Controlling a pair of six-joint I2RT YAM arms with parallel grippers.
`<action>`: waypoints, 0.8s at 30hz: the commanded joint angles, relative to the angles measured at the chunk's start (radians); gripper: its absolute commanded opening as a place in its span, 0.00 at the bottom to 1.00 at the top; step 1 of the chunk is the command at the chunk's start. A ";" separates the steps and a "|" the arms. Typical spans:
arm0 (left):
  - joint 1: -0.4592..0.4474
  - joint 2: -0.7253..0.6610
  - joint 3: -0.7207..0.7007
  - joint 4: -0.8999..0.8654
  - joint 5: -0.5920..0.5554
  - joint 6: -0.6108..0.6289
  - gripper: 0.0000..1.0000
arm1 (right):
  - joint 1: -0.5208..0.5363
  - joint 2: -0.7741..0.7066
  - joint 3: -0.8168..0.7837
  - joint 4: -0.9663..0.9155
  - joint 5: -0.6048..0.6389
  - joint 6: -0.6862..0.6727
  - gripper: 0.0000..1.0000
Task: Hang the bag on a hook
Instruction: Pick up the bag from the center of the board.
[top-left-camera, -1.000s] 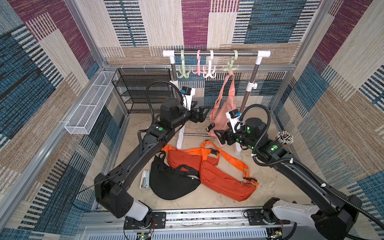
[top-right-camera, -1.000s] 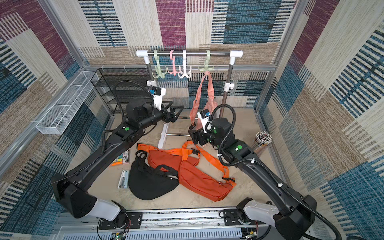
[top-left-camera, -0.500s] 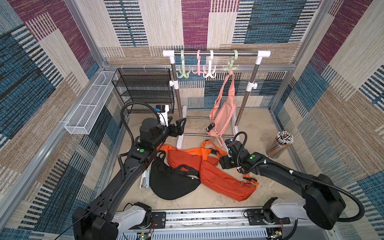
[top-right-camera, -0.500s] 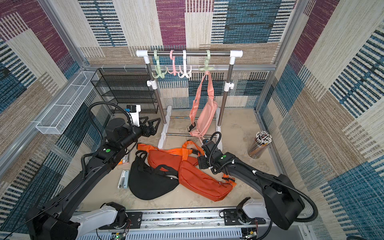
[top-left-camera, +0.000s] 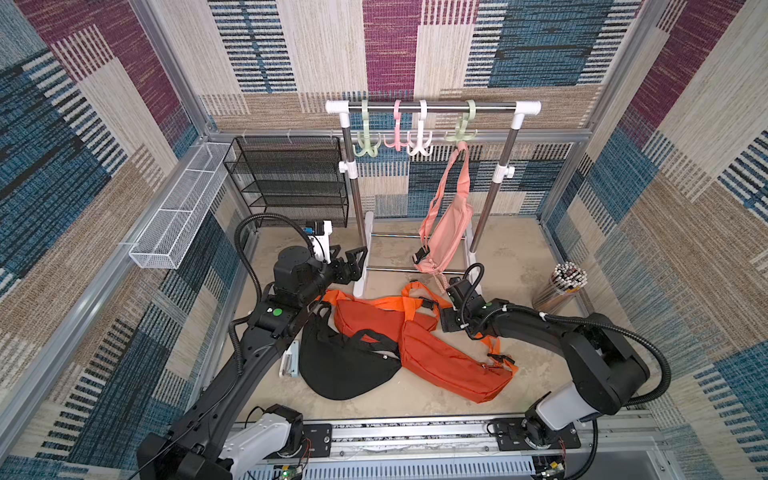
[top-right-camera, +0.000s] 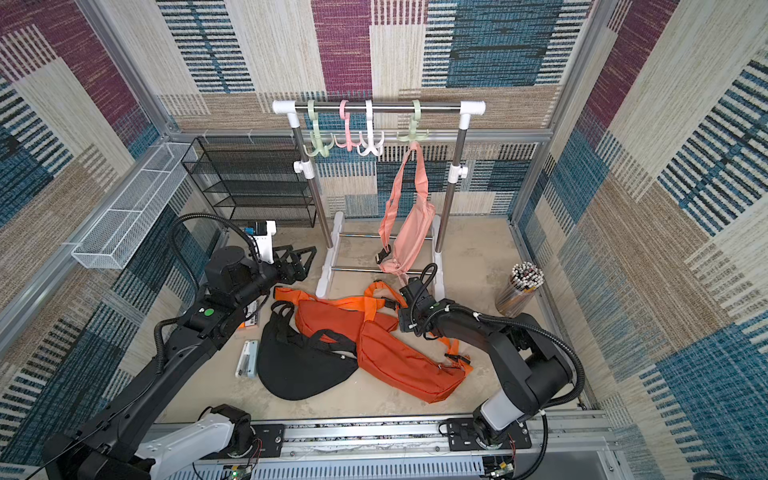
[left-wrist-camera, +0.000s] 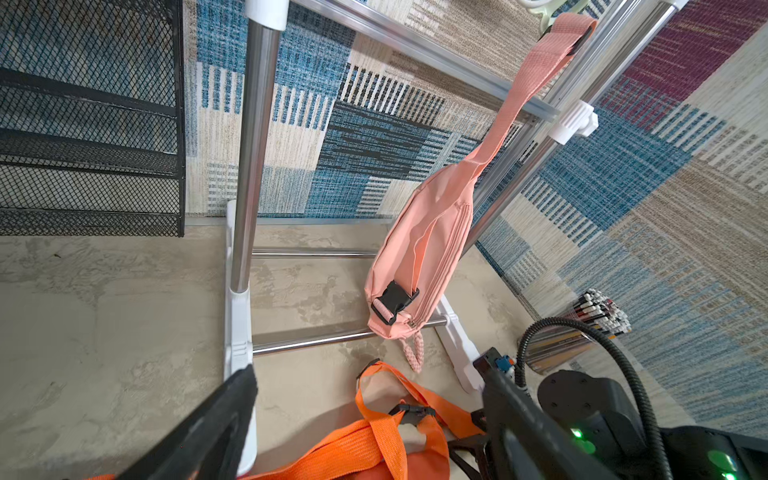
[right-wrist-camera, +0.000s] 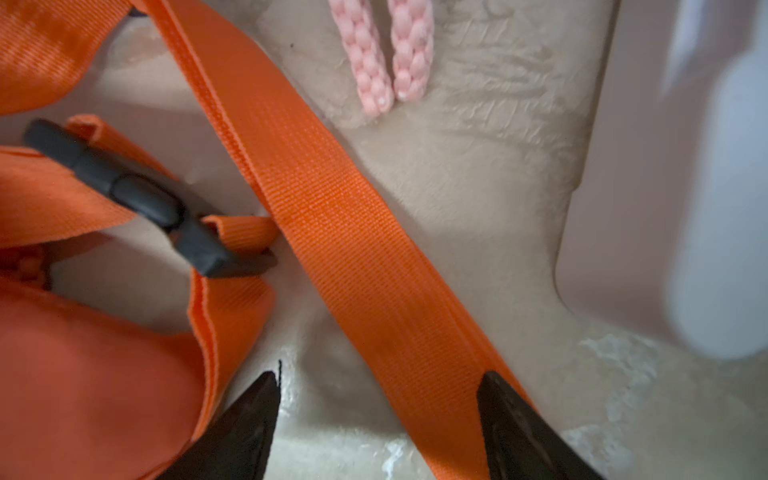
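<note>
Straddling a flat orange webbing strap (right-wrist-camera: 332, 216) with right jaws spread, unclamped: one tip at the strap's edge, the other clear. Part of the orange nylon waist bag (top-left-camera: 449, 361), flat on the beige table (top-left-camera: 519, 266), touching a black fabric bag (top-left-camera: 345, 370). Holding nothing in left jaws, spread wide, raised near the steel-and-white rack (top-left-camera: 360, 216). Hanging from a pale green plastic hook (top-left-camera: 460, 135): a pink waist bag (top-left-camera: 446, 226).

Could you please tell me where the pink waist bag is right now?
In both top views the pink waist bag hangs by its strap from the green hook nearest the clothes rack's right post, on the right side of the scene.
</note>
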 joint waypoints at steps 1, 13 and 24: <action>0.003 -0.006 -0.003 -0.012 0.000 0.020 0.88 | -0.006 0.031 0.014 0.065 0.012 -0.011 0.70; 0.005 0.086 0.004 -0.088 0.119 0.151 0.88 | -0.034 0.050 0.078 0.079 0.012 -0.066 0.05; 0.002 0.147 0.008 -0.085 0.173 0.138 0.84 | -0.034 0.062 0.121 0.046 -0.066 -0.142 0.73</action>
